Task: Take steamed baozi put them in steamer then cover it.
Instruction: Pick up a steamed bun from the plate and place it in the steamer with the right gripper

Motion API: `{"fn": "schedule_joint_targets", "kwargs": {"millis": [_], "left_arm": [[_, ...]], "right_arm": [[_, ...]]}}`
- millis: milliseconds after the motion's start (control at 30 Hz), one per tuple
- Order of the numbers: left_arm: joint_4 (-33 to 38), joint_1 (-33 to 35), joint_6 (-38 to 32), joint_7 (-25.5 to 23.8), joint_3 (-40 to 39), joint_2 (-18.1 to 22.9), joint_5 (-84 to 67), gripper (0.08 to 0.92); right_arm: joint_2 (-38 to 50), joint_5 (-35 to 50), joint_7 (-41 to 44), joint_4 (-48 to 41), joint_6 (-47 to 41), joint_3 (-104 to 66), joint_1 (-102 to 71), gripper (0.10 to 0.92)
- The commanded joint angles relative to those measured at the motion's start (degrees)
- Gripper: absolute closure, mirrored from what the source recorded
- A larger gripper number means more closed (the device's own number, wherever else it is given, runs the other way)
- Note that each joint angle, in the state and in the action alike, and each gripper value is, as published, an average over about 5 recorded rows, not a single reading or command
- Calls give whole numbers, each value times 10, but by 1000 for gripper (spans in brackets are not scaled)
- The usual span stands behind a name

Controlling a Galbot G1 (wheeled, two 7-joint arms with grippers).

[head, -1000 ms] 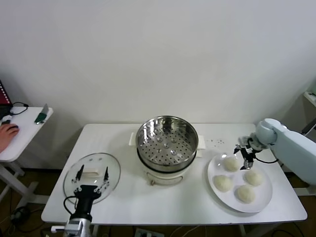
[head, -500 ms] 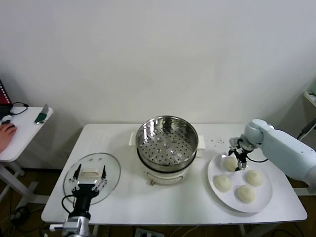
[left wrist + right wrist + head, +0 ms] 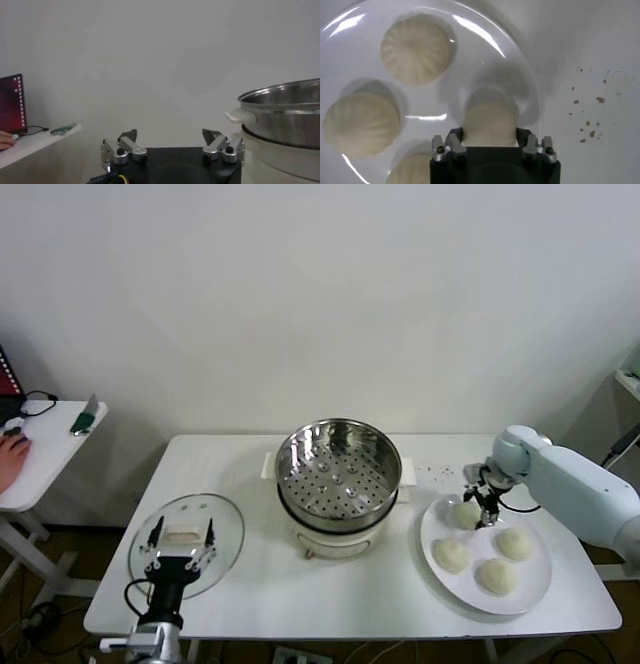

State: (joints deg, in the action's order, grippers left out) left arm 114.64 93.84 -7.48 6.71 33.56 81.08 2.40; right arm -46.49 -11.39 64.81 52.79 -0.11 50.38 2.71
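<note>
Lowered since earlier: right gripper (image 3: pixel 489 146) | jaws closed around one baozi (image 3: pixel 489 122) on plate (image 3: pixel 530 584) | first pickup judged begun | left gripper (image 3: pixel 171 150) spread above cover (image 3: pixel 190 529).

Right gripper (image 3: pixel 489 145) jaws flanking one steamed baozi (image 3: pixel 490 122) on white plate (image 3: pixel 520 80), three others nearby.
</note>
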Motion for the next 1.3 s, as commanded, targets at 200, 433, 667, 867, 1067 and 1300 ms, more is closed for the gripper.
{"fn": "schedule_joint_targets", "kwargs": {"millis": [200,433,667,867,1067,1300], "left_arm": [[3,7,-2,-1,3,0,-3,177],[-2,9,-4,-2,-2,1,-9,177],[-4,8,-11,-4,-12,6,-10,177],[-5,12,-16,-8,-13,7,-20,177],[-3,18,-24,-17,-13,2,-31,177],[11,24,-20,-18,-11,-3,-39,177]], "right_arm": [[13,25,6,61,67,113,157,352],[-30,49,26,121,178,255,379,347],[-109,48,34,137,261,285,470,347],[-181,-10,28,161,307,253,465,347],[-254,-84,16,168,330,206,390,347],[-311,-162,2,124,355,180,311,347]]}}
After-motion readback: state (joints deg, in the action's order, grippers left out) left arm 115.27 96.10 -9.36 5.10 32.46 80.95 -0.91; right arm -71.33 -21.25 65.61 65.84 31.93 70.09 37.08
